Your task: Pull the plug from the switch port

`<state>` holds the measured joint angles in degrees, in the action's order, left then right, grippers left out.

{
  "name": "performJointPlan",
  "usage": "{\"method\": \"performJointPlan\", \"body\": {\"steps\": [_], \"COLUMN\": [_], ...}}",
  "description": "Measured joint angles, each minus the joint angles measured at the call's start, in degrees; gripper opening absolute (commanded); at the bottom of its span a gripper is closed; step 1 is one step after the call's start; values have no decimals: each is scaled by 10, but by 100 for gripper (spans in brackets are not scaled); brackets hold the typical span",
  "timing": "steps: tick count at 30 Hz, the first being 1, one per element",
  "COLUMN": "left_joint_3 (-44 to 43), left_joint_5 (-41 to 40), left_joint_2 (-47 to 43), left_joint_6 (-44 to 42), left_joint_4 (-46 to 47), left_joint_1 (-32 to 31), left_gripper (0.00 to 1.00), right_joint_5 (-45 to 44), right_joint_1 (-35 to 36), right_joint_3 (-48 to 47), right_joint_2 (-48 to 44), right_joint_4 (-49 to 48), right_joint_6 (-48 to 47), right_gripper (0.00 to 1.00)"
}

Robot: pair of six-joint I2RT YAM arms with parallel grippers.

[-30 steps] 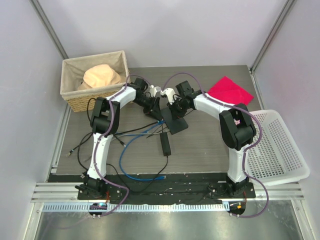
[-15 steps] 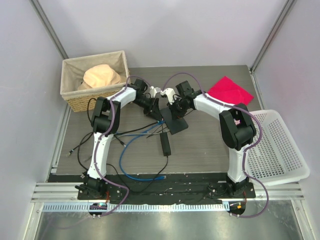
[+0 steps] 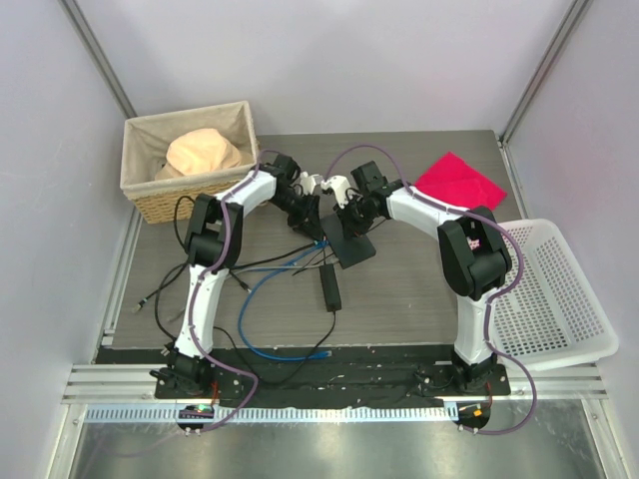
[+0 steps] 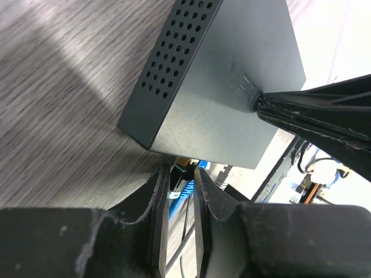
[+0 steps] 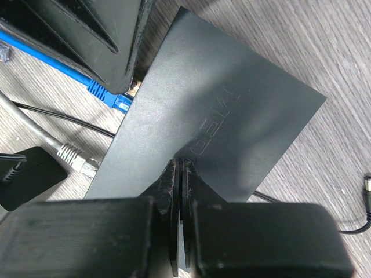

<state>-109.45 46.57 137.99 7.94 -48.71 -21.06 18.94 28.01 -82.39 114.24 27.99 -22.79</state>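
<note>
step: grasp | left jaws narrow on small black cable plug (image 4: pixel 177 193) | right jaws shut, tips atop flat matte-black switch box (image 4: pixel 232 69) | next: likely straight pull

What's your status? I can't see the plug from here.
Left gripper narrow around black plug, grip unconfirmed. Right gripper shut, pinning switch. Plug not yet out. Loose grey cable beside, not blocking.

Lab robot cell: white enclosure walls (image 3: pixel 349 70), metal corner posts (image 3: pixel 97 55), grey wood-grain table (image 3: pixel 399 299), two robot arms (image 3: pixel 200 299) bolted to rail (image 3: pixel 329 392) at its near edge
</note>
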Motion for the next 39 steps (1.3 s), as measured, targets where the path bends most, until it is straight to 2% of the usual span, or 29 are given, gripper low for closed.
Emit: {"method": "performJointPlan", "body": {"steps": [9,17,27,32,39], "left_joint_3": [-11,-37,39,-6,-42], "left_joint_5": [23,-10,21,5,-36], "left_joint_2": [9,12,-15,2,-18], "left_joint_6": [-29,-62,-54,-63,-132], "left_joint_4": [-11,-42,-55,-76,-114], "left_joint_1": [1,-6,28,23,17], "left_gripper": [0,0,0,0,0], "right_joint_5": [-2,-2,-4,-4,-7], "right_joint_1": [0,0,0,0,0], "right_joint_3": [0,0,0,-2,-2], "right_joint_2": [0,0,1,3,3], "right_joint_4": [0,0,-3,-3,-3], "right_joint_6": [4,4,7,7,7], "right_gripper": [1,1,1,1,1]}}
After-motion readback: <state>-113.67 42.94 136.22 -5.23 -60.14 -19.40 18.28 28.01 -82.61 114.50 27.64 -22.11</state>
